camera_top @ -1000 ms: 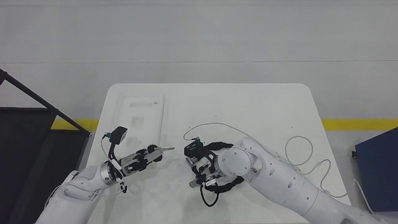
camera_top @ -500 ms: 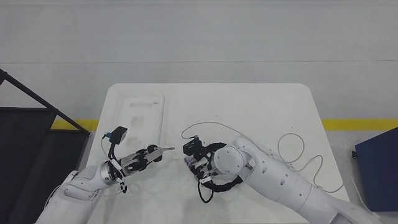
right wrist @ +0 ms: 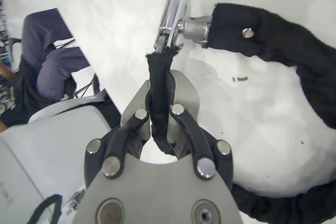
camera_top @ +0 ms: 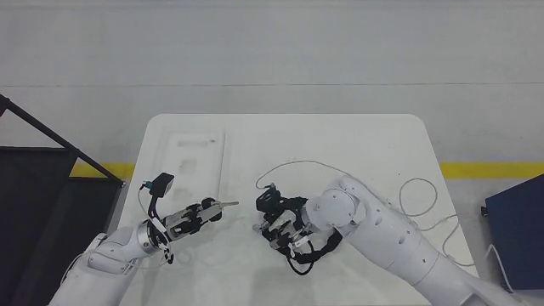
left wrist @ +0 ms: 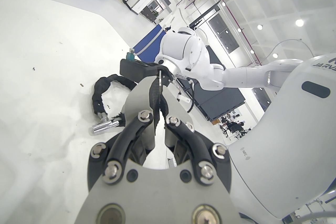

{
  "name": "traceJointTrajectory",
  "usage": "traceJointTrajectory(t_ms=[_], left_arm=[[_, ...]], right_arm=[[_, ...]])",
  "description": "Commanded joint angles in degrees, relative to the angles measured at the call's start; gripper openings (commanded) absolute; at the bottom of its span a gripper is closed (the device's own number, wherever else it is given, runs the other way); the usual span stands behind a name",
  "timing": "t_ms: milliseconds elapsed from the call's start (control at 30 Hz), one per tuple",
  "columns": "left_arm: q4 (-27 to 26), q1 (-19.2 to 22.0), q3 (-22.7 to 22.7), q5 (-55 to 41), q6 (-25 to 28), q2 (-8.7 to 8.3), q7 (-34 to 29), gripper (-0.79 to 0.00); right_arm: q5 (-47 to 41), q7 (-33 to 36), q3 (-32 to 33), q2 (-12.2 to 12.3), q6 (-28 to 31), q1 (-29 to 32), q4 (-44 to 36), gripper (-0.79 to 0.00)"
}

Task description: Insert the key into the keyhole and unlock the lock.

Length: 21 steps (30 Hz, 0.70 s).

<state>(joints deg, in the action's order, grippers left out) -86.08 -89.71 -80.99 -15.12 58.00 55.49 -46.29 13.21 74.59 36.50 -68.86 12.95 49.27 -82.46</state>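
While left hand (left wrist: 156, 93) grips key (left wrist: 159, 81), right hand (right wrist: 159, 93) pinches lock (right wrist: 173, 15)

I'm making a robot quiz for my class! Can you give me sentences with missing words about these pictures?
1. The left tool is shut on a small metal ___.
2. The right tool pinches a chain wrapped in ___ cloth.
3. The table is ___.
Missing words: key, black, white.
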Motion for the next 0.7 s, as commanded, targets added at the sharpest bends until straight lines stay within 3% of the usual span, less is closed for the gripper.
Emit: traceJointTrajectory(t_ms=[0, 100, 267, 467, 667], left_arm=[[0.00, 0.00, 0.00, 0.00, 0.00, 0.00, 0.00, -0.785], [0.00, 0.00, 0.00, 0.00, 0.00, 0.00, 0.00, -0.785], [0.00, 0.00, 0.00, 0.00, 0.00, 0.00, 0.00, -0.785], [0.00, 0.00, 0.00, 0.00, 0.00, 0.00, 0.00, -0.785], [0.00, 0.00, 0.00, 0.00, 0.00, 0.00, 0.00, -0.785]], right_arm=[[-8.04, 3.06, 2.16, 0.69, 3.54, -0.25, 1.18, -0.785], [-14.82, 8.28, 3.57, 1.29, 8.47, -0.15, 2.30, -0.785], [-26.49, 10.02, -1.97, 2.33, 6.75, -2.28, -1.21, -0.785], [-39.19, 8.53, -6.99, 4.33, 8.25, -6.17, -2.42, -0.785], [-52.90, 4.88, -6.71, 6.10, 11.90, -6.17, -0.79, -0.785]])
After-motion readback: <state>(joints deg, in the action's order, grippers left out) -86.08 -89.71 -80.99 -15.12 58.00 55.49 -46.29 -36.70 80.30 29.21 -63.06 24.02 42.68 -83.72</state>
